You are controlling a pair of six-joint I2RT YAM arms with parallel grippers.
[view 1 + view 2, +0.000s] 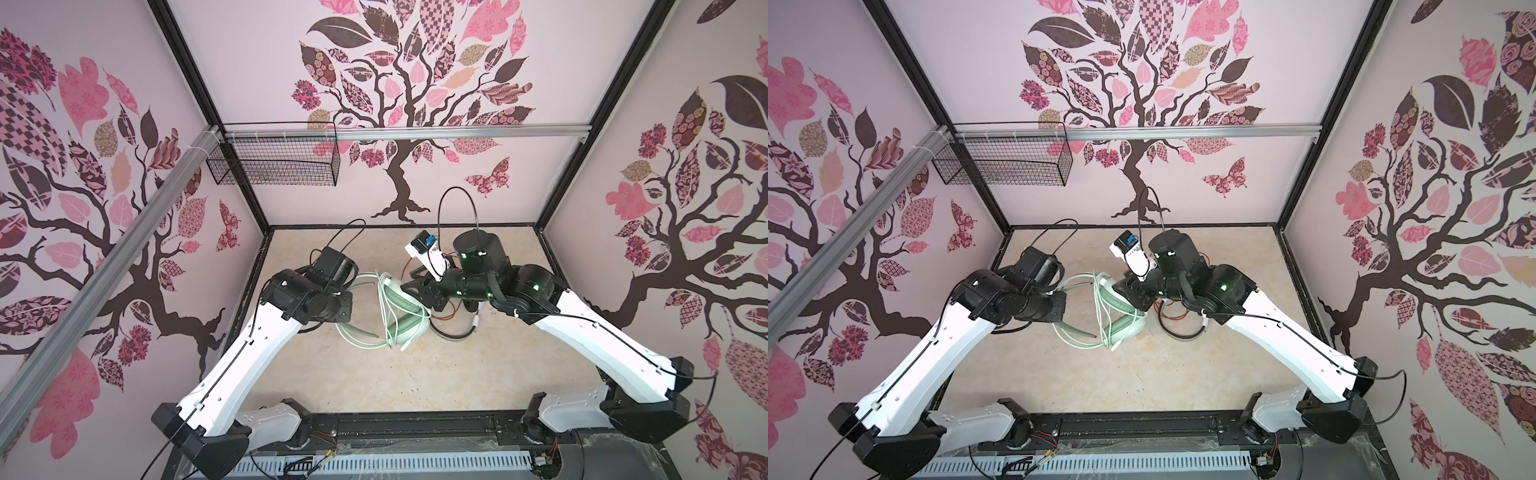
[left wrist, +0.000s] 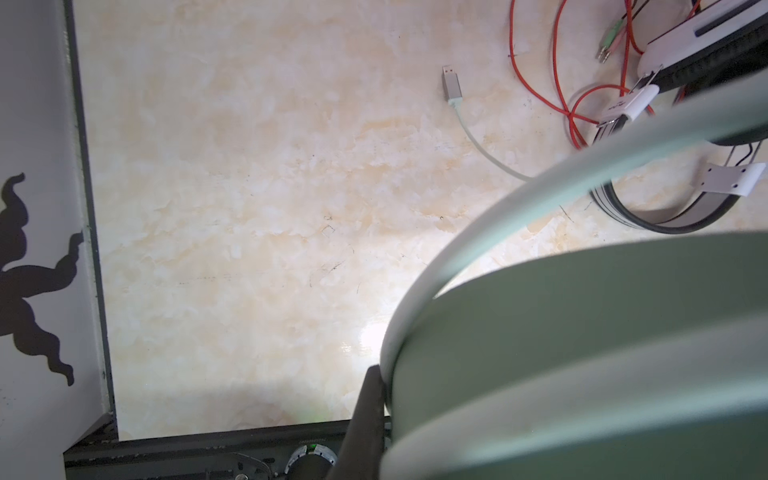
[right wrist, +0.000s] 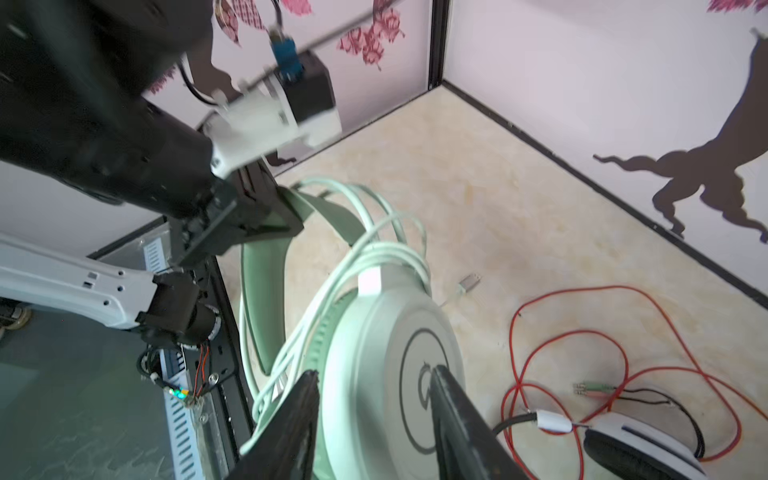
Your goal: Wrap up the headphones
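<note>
The mint-green headphones point(image 1: 405, 307) point(image 1: 1121, 307) are held up over the middle of the table between both arms. My left gripper point(image 1: 347, 303) point(image 3: 286, 212) is shut on the green headband point(image 2: 582, 332); one finger point(image 2: 368, 415) presses against it. My right gripper point(image 3: 374, 376) point(image 1: 419, 293) is closing its jaws around an ear cup point(image 3: 395, 353). The pale cord point(image 3: 374, 257) loops loosely around the band, and its USB plug point(image 2: 451, 85) lies on the table. The white headphones point(image 3: 640, 449) point(image 1: 457, 328) lie under my right arm, their orange-red cord point(image 3: 582, 332) spread loose.
A black wire basket point(image 1: 274, 162) hangs on the back wall at the left. Patterned walls close in the beige tabletop point(image 1: 374, 374) on three sides. A black rail point(image 1: 415, 428) with the arm bases runs along the front edge.
</note>
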